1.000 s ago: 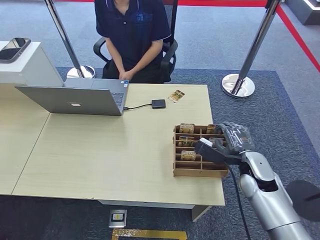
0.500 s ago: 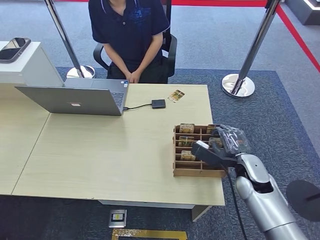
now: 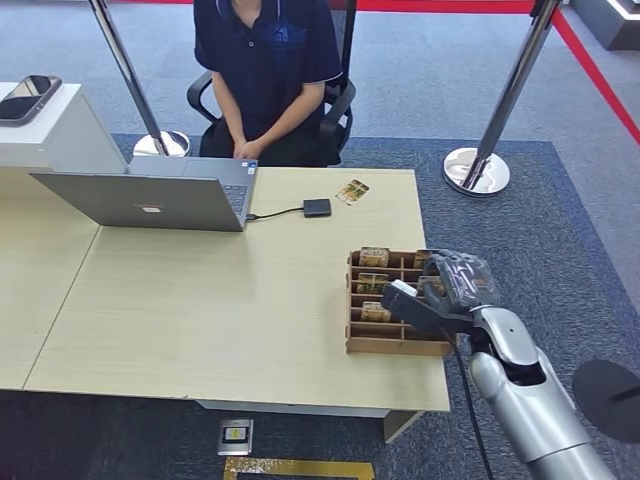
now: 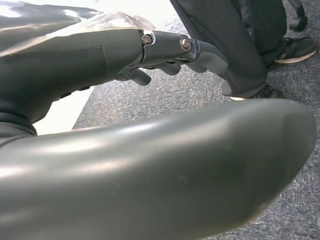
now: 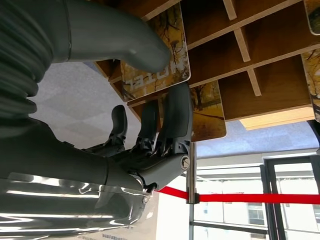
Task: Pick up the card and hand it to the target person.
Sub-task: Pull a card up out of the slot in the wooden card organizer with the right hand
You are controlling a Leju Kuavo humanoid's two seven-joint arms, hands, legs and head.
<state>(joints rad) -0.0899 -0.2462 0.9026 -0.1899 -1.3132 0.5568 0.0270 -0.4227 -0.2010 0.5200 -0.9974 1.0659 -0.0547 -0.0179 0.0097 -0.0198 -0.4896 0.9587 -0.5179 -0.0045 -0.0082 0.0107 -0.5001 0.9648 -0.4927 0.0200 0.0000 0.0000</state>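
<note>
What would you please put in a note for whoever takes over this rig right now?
Left hand: holds nothing, fingers loosely extended, hanging over the floor.
Right hand: at the box on the table's right end; its thumb lies on a card and its fingers sit opposite. A firm grip cannot be confirmed.
Card: in its slot, not lifted.
Person: seated across the table, hands at the edge.
Done: reach to the card.
Left: secure the pinch, lift the card out, carry it across and hand it over.
</note>
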